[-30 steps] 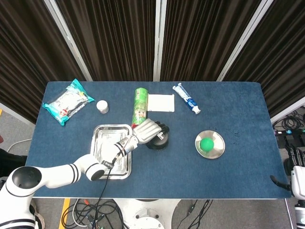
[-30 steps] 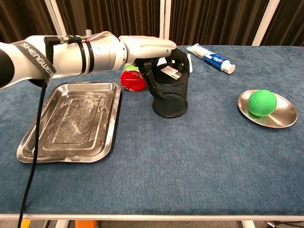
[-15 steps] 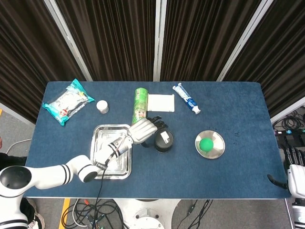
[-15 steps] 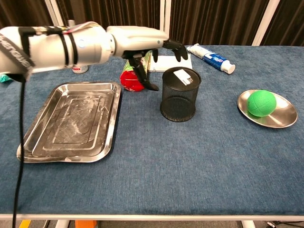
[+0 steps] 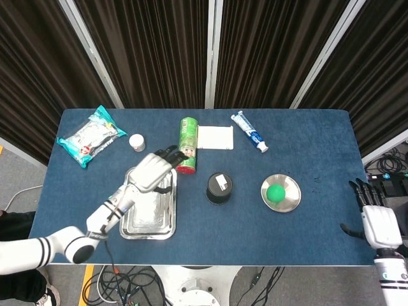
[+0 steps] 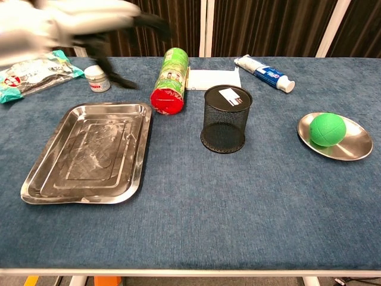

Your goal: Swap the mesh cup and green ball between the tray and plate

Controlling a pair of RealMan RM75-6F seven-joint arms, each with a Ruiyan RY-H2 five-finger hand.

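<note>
Your mesh cup [image 6: 225, 119] stands upside down on the worktop [image 6: 238, 202], between the tray [image 6: 89, 152] and the plate [image 6: 351, 149], clear of both. A green can [image 6: 169, 80] lies just beside the tray's far right corner; a toothpaste tube [image 6: 265, 72], white card [image 6: 213, 78], small jar [image 6: 96, 78] and snack bag [image 6: 33, 68] line the far side. The tray holds nothing; the ball [image 6: 327, 129] sits in the plate. Your left hand [image 5: 155, 169] hovers over the tray's far end, fingers spread, holding nothing. Your right hand [image 5: 375, 220] hangs off the worktop's right edge, fingers apart, empty.
</note>
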